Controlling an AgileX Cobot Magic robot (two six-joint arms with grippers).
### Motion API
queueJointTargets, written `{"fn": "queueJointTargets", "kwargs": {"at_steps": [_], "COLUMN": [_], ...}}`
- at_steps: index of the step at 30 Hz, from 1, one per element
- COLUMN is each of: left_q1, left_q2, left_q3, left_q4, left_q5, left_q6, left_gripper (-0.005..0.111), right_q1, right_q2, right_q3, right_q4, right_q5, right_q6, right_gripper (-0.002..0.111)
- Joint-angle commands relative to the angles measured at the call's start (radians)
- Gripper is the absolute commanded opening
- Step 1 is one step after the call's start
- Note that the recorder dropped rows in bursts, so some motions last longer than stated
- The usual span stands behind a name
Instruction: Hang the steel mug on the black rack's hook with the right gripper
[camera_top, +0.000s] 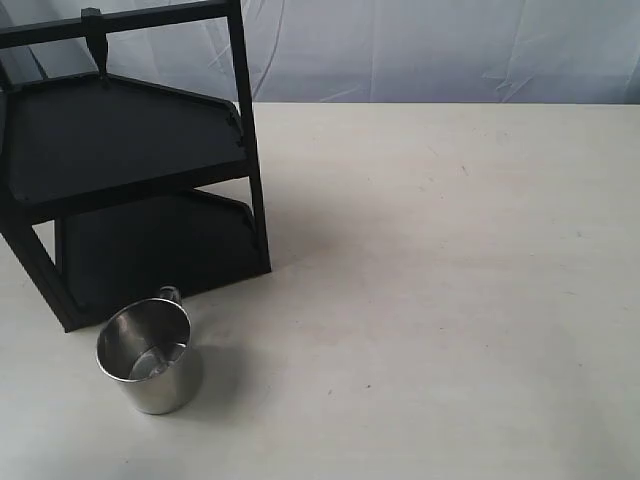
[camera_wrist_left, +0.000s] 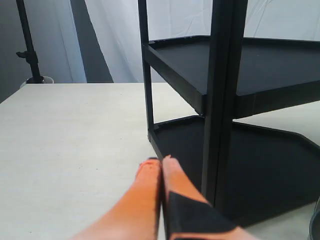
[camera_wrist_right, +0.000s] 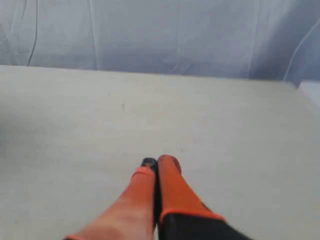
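Note:
The steel mug (camera_top: 148, 360) stands upright on the table in front of the black rack (camera_top: 120, 150), its thin handle turned toward the rack's lower shelf. The hook (camera_top: 93, 40) hangs from the rack's top crossbar at the upper left. Neither gripper appears in the exterior view. In the right wrist view the right gripper (camera_wrist_right: 156, 162) is shut with nothing between its orange fingers, over bare table. In the left wrist view the left gripper (camera_wrist_left: 160, 161) is shut and empty, close beside the black rack (camera_wrist_left: 225, 115); a sliver of the mug's rim (camera_wrist_left: 316, 222) shows at the frame edge.
The white table (camera_top: 450, 280) stretches wide to the right of the rack. A pale cloth backdrop (camera_top: 430, 45) hangs behind the table. A dark stand (camera_wrist_left: 29, 45) rises beyond the table's far edge in the left wrist view.

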Motion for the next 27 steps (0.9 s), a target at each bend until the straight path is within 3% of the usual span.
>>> {"fn": "queueJointTargets", "kwargs": {"at_steps": [1, 8, 11, 16, 20, 23, 27], "left_q1": [-0.001, -0.001, -0.001, -0.001, -0.001, -0.001, -0.001], "left_q2": [-0.005, -0.005, -0.005, -0.005, -0.005, -0.005, -0.005], "left_q3": [-0.002, -0.002, -0.002, -0.002, -0.002, -0.002, -0.002], "left_q4": [0.001, 0.001, 0.001, 0.001, 0.001, 0.001, 0.001], "left_q5": [-0.014, -0.014, -0.014, -0.014, -0.014, -0.014, -0.014], "left_q6": [0.000, 0.000, 0.000, 0.000, 0.000, 0.000, 0.000], "left_gripper": [0.002, 0.002, 0.002, 0.002, 0.002, 0.002, 0.002], "right_q1": [-0.005, -0.003, -0.003, -0.003, 0.000, 0.028, 0.118], "right_q2": [-0.005, -0.005, -0.005, -0.005, 0.043, 0.160, 0.409], "right_q3": [0.002, 0.002, 0.002, -0.031, -0.171, -0.356, -0.630], "right_q4": [-0.036, 0.245, 0.424, 0.357, 0.055, -0.106, -0.011], "right_q5": [-0.319, -0.891, -0.915, -0.661, -0.437, -0.175, 0.149], "right_q6": [0.049, 0.370, 0.494, 0.951, 1.005, 0.984, 0.583], "right_gripper": [-0.001, -0.001, -0.001, -0.001, -0.001, -0.001, -0.001]}}
